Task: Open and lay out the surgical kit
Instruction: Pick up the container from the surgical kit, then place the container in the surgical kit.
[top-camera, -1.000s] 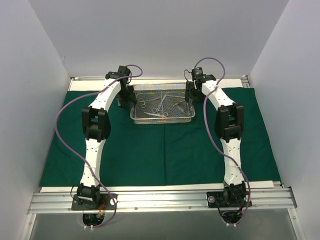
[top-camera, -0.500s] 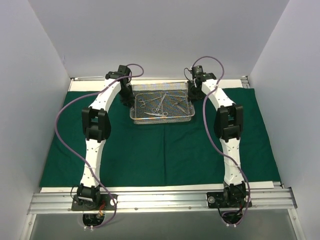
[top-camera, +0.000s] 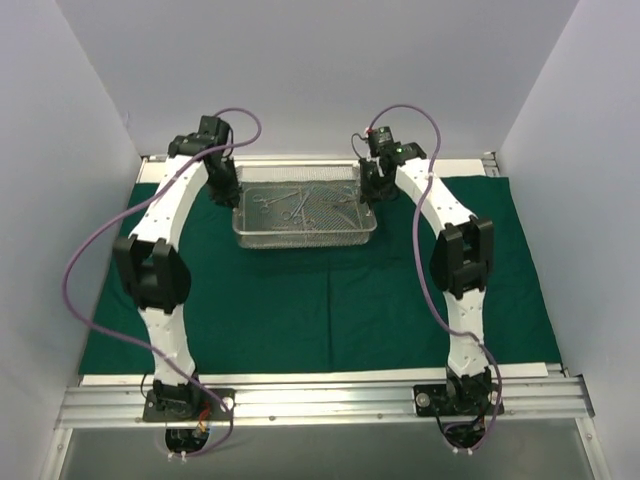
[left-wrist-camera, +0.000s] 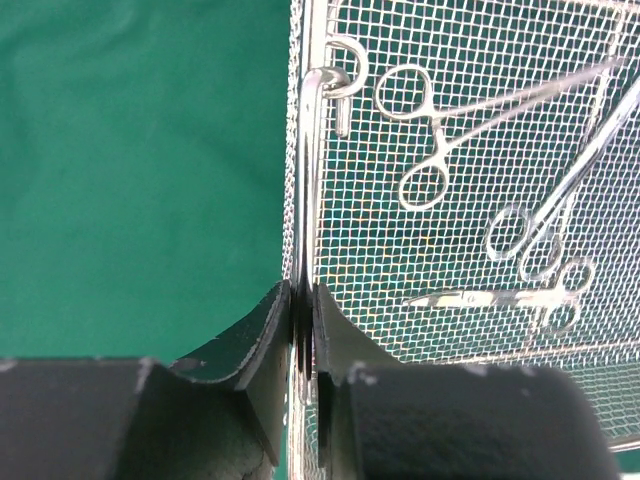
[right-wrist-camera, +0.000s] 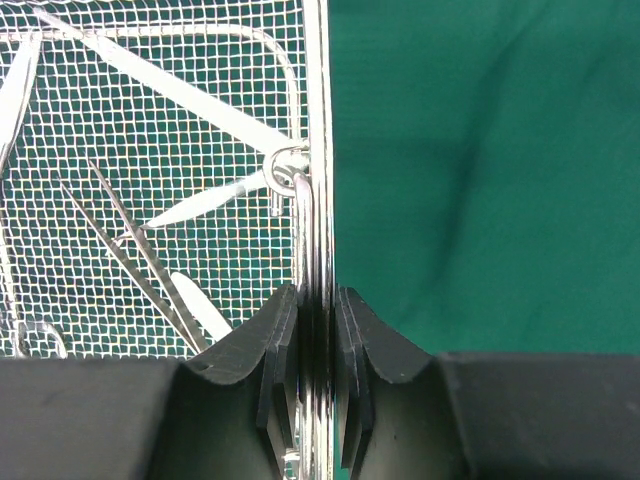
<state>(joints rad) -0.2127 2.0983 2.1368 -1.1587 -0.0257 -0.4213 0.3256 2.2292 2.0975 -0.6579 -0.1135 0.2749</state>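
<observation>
Halfway, I'd guess: cloth spread, my left gripper and right gripper clamp the tray at both ends, instruments not out yet.

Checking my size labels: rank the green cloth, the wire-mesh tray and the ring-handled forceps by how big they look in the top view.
1. green cloth
2. wire-mesh tray
3. ring-handled forceps, tiny inside the tray

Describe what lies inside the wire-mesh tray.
Inside the wire-mesh tray lie loose steel instruments, including ring-handled forceps. Beneath, green cloth shows through the mesh. The exact count is unclear; instruments overlap.
</observation>
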